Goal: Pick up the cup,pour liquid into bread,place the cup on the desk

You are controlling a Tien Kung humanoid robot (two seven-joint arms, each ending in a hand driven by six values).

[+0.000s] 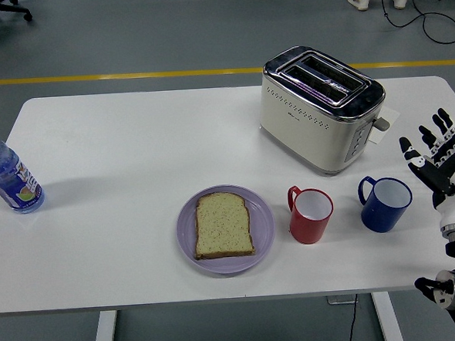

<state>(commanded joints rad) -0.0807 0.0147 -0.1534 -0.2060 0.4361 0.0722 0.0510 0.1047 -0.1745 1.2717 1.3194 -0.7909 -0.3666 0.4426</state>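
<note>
the white table (135, 176) stood on a grey floor crossed by a yellow line (90, 77). the right hand (444, 169) hovered at the table's right edge, fingers spread and holding nothing. the blue cup (384, 204) sat just left of it, untouched. beside it stood a red cup (310, 214), then bread (224, 225) on a purple plate (187, 236); a toaster (320, 107) stood behind, a bottle (8, 176) far left.

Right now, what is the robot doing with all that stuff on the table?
Nothing is being held yet. The robot's right hand is raised with fingers spread, just right of the blue cup and not touching it. A red cup stands beside the purple plate with a slice of bread. The toaster sits behind, untouched.
</note>
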